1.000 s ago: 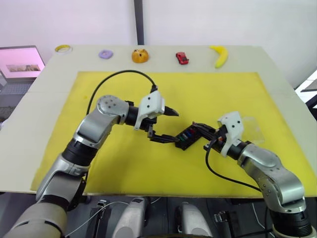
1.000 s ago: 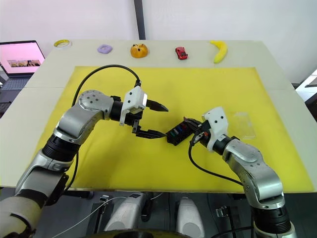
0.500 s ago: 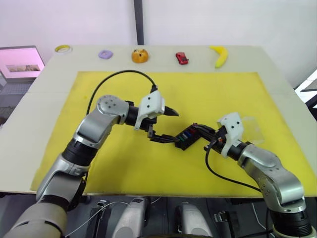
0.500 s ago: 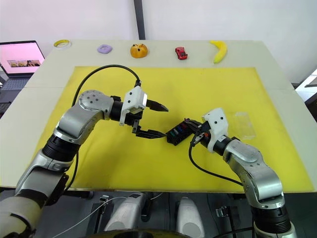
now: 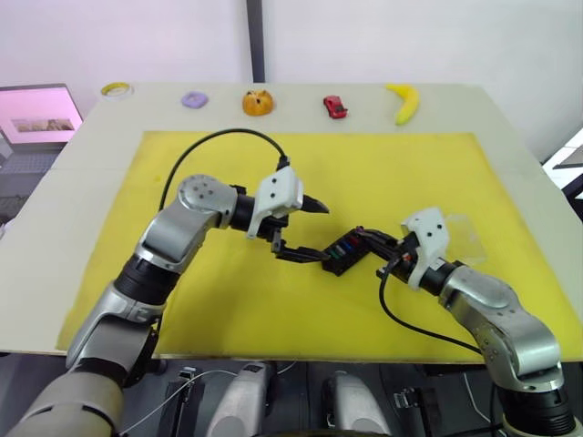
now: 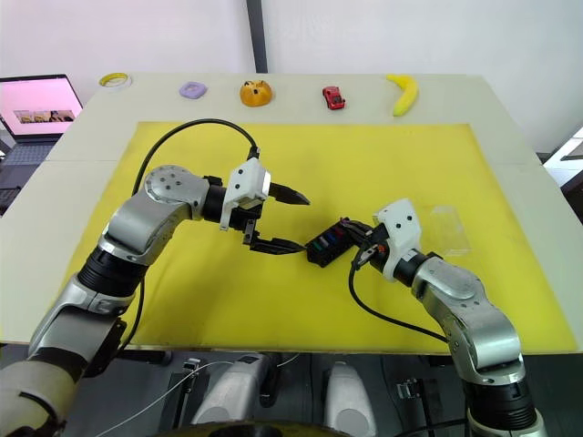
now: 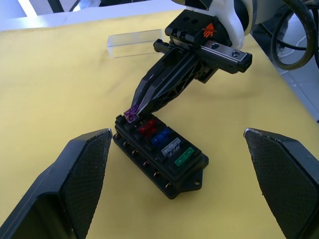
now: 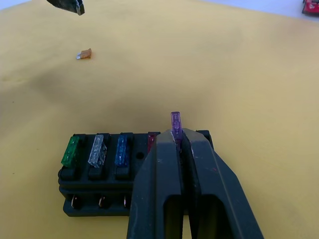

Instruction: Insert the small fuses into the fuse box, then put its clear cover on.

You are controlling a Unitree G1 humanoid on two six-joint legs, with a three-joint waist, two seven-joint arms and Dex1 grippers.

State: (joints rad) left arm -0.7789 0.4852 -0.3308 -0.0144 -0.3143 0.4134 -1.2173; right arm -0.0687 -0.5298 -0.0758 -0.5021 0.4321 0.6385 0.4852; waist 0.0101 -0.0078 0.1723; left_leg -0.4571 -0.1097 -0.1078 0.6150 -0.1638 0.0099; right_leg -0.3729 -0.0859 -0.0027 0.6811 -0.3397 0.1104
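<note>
The fuse box (image 7: pixel 160 155) sits on the yellow mat (image 5: pixel 410 173), holding green, clear, blue and red fuses in one row. The right gripper (image 7: pixel 132 113) has its jaws clamped on a purple fuse (image 8: pixel 176 122) at the box's end slot. The left gripper (image 5: pixel 314 232), jaws wide apart, flanks the box. The clear cover (image 7: pixel 133 43) lies beyond the box; an orange fuse (image 8: pixel 84 54) lies apart on the mat.

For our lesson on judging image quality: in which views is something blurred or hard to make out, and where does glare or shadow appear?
Left wrist view: its own hand's two fingers loom soft and out of focus; the transparent rectangular plastic cover shows mainly by its bright edges. Right wrist view: the small orange fuse chip is soft. Left eye view: the black rectangular fuse box casts little shadow.
</note>
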